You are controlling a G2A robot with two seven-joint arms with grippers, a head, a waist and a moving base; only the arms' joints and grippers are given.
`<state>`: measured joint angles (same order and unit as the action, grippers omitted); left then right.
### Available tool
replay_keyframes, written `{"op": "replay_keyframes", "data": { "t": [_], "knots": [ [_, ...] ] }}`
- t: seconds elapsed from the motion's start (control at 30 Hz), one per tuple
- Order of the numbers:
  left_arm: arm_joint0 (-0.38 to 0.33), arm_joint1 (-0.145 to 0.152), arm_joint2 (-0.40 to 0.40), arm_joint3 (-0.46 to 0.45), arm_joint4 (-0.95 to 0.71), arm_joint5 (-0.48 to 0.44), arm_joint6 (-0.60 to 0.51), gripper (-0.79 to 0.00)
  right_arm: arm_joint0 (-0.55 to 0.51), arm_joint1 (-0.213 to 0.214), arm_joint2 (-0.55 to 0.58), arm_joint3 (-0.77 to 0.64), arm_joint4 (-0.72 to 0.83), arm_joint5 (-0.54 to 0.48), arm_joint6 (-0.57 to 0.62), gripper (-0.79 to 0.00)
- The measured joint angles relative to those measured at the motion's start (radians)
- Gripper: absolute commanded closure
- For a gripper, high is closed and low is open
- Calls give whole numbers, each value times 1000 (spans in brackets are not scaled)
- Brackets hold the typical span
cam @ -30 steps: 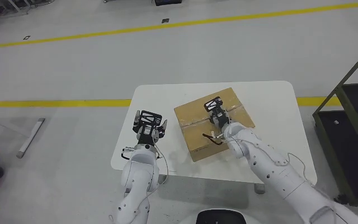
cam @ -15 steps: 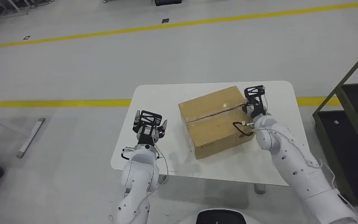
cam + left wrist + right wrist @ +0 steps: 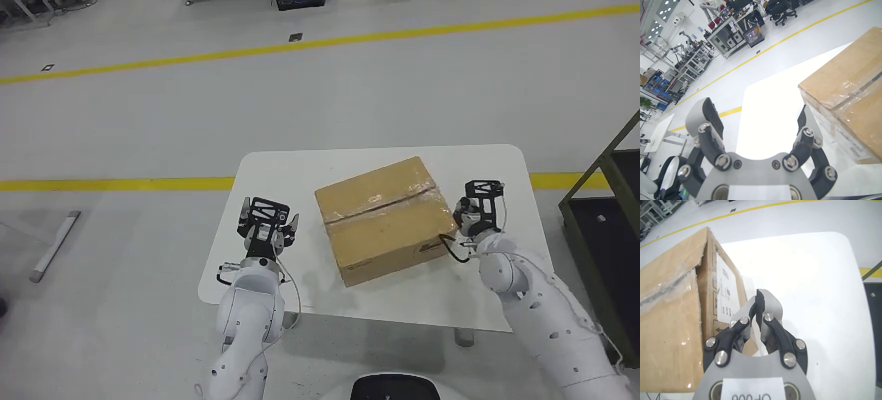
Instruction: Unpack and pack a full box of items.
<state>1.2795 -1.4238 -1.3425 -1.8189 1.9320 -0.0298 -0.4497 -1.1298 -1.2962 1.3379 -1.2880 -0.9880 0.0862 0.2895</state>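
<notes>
The right gripper [image 3: 757, 299], fingers together and empty, sits just beside the labelled end of the brown cardboard box [image 3: 385, 218]; the left gripper [image 3: 757, 113], fingers spread, is near the opposite end. The box rests on a white rounded table [image 3: 480, 290], its top seam under clear tape, one top corner torn.

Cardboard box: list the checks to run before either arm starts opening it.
1. Cardboard box sits wholly on the table: ok.
2. Top seam free of clear tape: not ok, it is taped shut.
3. Left gripper jaws open: ok.
4. Right gripper jaws open: not ok, they are shut on nothing.
5. Both grippers apart from the box: not ok, the right one is against it.
6. Box contents: cannot tell.
</notes>
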Motion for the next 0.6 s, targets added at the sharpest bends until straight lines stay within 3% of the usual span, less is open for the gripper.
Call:
{"op": "replay_keyframes", "data": {
  "t": [0.23,0.5,0.6],
  "knots": [
    [0,0,0,0,0,0,0,-785,-94,-7,-89,-139,33,-27,60,0],
    [3,1,3,-3,2,-7,9,-785,-183,2,-91,-344,-255,76,-14,0],
    [18,6,11,-10,34,-34,109,-785,-244,14,-33,-451,-364,129,-39,0]
  ]
}}
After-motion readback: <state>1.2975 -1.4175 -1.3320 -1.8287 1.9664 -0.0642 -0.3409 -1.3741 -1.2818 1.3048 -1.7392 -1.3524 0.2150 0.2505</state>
